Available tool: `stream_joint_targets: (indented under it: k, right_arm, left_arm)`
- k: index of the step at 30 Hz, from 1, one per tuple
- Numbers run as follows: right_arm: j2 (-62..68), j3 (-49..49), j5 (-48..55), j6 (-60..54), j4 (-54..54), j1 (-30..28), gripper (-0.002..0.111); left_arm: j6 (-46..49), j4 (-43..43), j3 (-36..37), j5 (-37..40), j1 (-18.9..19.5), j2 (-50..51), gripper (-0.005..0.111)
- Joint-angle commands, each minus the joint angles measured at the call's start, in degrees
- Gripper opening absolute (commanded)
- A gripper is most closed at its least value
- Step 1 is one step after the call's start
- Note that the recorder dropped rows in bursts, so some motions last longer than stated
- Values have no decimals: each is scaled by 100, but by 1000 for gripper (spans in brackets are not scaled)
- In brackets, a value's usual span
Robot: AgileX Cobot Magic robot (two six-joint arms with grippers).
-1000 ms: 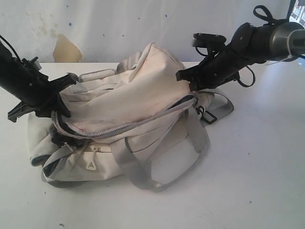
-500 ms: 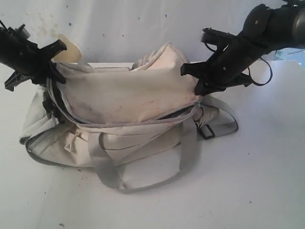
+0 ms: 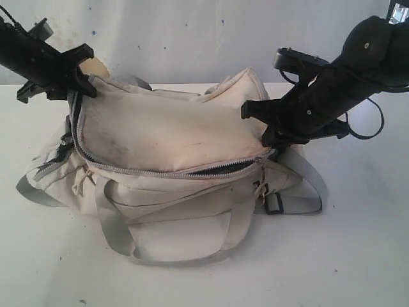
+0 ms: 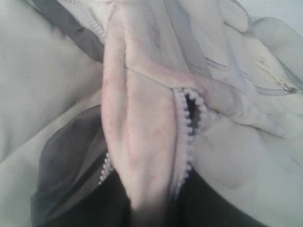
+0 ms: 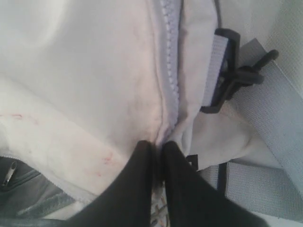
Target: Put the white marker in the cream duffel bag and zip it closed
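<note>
1. The cream duffel bag (image 3: 172, 128) sits in the middle of the worktop (image 3: 348, 256), nearer the far edge than the near one. Its long side faces the near edge.
2. The white marker is nowhere in view. It may already be inside the bag, but the pictures do not settle that.
3. The bag is soft and floppy. It sags and creases wherever it is not held, so I judge it needs tension from both ends for the slider to run. The fabric looks grippy rather than slick and not fragile. The best holds are the seam ends beside the zipper (image 3: 147, 170).
4. The zipper runs along the front of the top panel. Most of it looks meshed, but a dark gap (image 3: 223, 168) shows near the right gripper. Only dark lining is visible through the gap, with no contents.
5. The left gripper (image 3: 86, 71) is toward the far left corner, pinching a fold at the bag's end and holding it raised. The left wrist view shows that fold with its zipper teeth (image 4: 188, 118) running into the dark jaws.
6. The right gripper (image 3: 255, 126) is right of the middle, its fingers (image 5: 130, 189) pressed together on the zipper seam at the other end.
7. Grey webbing handles (image 3: 115, 230) lie slack toward the near edge. A black buckle (image 3: 273, 203) hangs just below the right gripper.
</note>
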Motion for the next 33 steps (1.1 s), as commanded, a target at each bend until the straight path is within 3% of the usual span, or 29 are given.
stream_joint_targets:
  k: [1,3,6,9,11,18,21,26,29,33]
  right_arm:
    - [-16,27,-139,104,-78,1,5]
    - [-16,27,-144,104,-78,1,15]
    - [-16,27,-218,104,-78,1,34]
    - [-16,-18,-241,104,-64,-30,53]
    - [-16,-134,-213,104,-80,-88,59]
    - [-2,-799,296,41,-17,-402,60]
    - [89,-888,296,41,140,-571,60]
    - [182,-925,450,-721,1127,-841,55]
    - [182,-925,497,-884,1165,-896,55]
    - [182,-925,524,-884,1136,-896,55]
  left_arm:
    - [72,250,-63,111,47,-368,60]
    - [72,382,-63,336,47,-467,77]
    - [72,658,-63,561,47,-590,88]
    - [72,733,-63,806,47,-687,86]
    - [72,733,-63,910,47,-757,84]
    - [159,826,-36,1350,-8,-1329,80]
    - [249,643,364,1350,-169,-1725,80]
    - [333,606,1674,687,-1270,-2467,80]
    - [269,526,2449,147,-2058,-2749,80]
    - [258,74,3142,-559,-2784,-2824,80]
